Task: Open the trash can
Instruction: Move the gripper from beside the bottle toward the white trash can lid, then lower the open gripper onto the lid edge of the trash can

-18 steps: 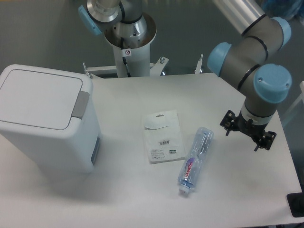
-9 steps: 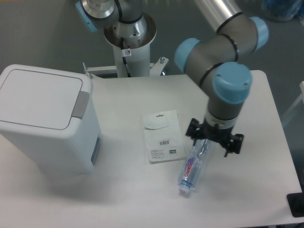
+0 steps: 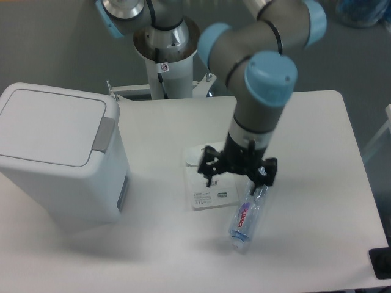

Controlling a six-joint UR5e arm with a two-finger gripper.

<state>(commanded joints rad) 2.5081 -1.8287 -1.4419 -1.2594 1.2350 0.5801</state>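
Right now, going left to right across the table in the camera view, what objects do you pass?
Trash can → flat white packet → plastic bottle. The gripper hangs over the packet and bottle, so it has no clear place in the order.

Bright, even overhead light; soft faint shadows; slight overall softness.

Tool point(image 3: 239, 170) jaws wide open under wrist

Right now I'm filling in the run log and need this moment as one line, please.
trash can: lid shut, untouched | gripper: over packet and bottle, holding nothing, jaws wide open | step: lid not yet opened
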